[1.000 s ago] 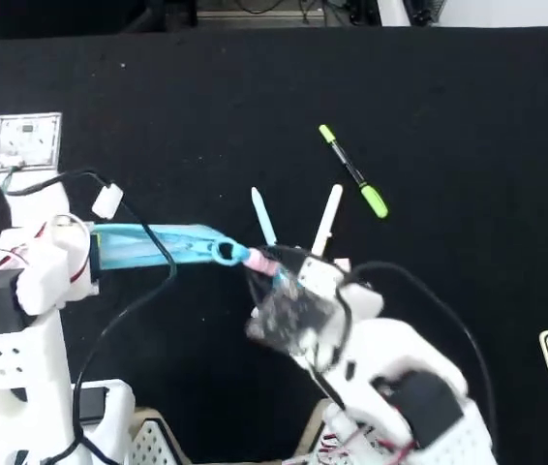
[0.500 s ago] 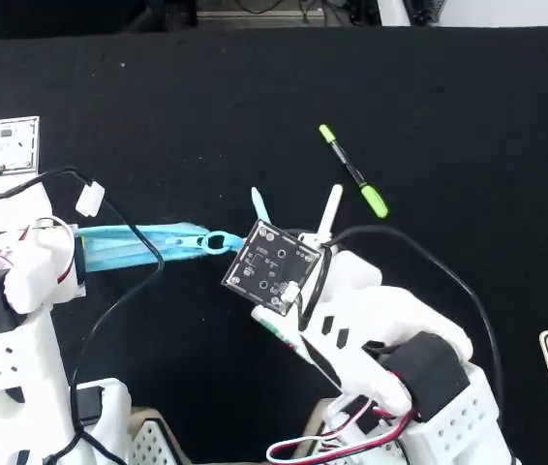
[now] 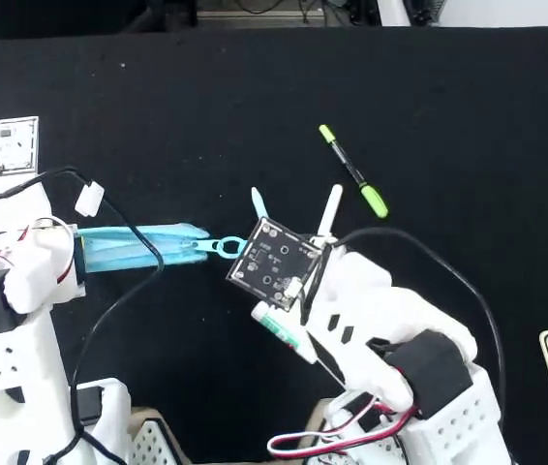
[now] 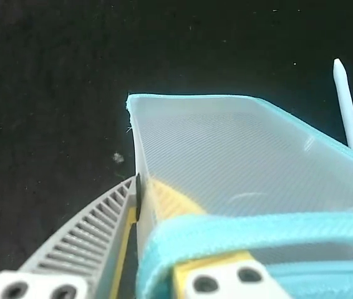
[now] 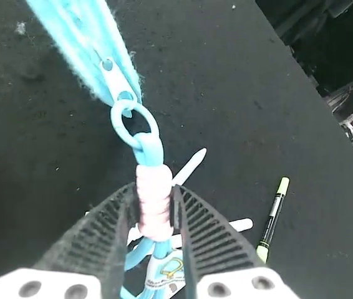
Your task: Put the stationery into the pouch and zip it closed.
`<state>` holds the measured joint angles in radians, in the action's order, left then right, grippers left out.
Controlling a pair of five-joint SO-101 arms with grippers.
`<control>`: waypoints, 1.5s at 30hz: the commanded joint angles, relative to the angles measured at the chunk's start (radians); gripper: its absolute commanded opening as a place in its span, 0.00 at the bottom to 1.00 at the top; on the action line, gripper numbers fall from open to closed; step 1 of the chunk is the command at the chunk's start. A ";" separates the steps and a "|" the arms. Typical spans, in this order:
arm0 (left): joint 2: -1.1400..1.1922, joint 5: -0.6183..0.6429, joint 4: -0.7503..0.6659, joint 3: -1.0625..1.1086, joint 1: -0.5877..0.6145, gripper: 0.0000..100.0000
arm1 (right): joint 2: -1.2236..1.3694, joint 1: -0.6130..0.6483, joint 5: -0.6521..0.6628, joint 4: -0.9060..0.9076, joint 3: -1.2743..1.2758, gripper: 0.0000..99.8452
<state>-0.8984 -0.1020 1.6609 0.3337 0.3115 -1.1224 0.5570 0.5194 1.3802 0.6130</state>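
Stationery first: a light blue pen (image 3: 259,204), a white pen (image 3: 329,210) and a green highlighter (image 3: 353,171) all lie loose on the black table (image 3: 448,97), just above and right of centre in the high view. None of them is inside the pouch (image 3: 143,244), so as far as the pictures show, loading has not begun and the closing zip comes after that.

In the high view the pouch is a pale blue strip stretched level across the left-centre of the frame. In the left wrist view its translucent wall looks empty. Its zip ring (image 3: 224,245) sits at the pouch's right-hand end. I cannot tell from any view whether the mouth is open or shut along its length.

From the ring a pull tag (image 5: 153,187) runs down the middle of the right wrist view into the right gripper (image 5: 154,202), whose jaws are clamped on the tag's pink sleeve. The two pens lie just beyond that gripper and the highlighter a little farther off, towards the lower right of that view.

At the opposite end the left gripper (image 4: 138,193) is closed on the pouch edge, holding it off the table at the left of the high view, so the pouch hangs taut between the two arms.
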 commanded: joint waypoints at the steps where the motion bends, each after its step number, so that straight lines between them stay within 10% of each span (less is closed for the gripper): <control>1: -0.006 -0.009 0.003 -0.068 0.015 0.03 | 0.004 -0.028 -0.006 0.003 -0.051 0.02; 8: -0.006 -0.009 -0.003 -0.070 0.015 0.03 | 0.010 0.098 -0.293 0.101 -0.265 0.22; 16: -0.015 0.061 -0.118 -0.073 0.015 0.03 | 0.062 0.020 -0.316 0.189 -0.444 0.20; 45: -0.008 0.117 -0.153 -0.042 -0.136 0.03 | 0.054 -0.221 -0.147 -0.304 0.634 0.20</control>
<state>-0.8968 0.0499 1.5259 0.3307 0.1688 -1.0487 0.3406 0.3629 1.1132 1.2405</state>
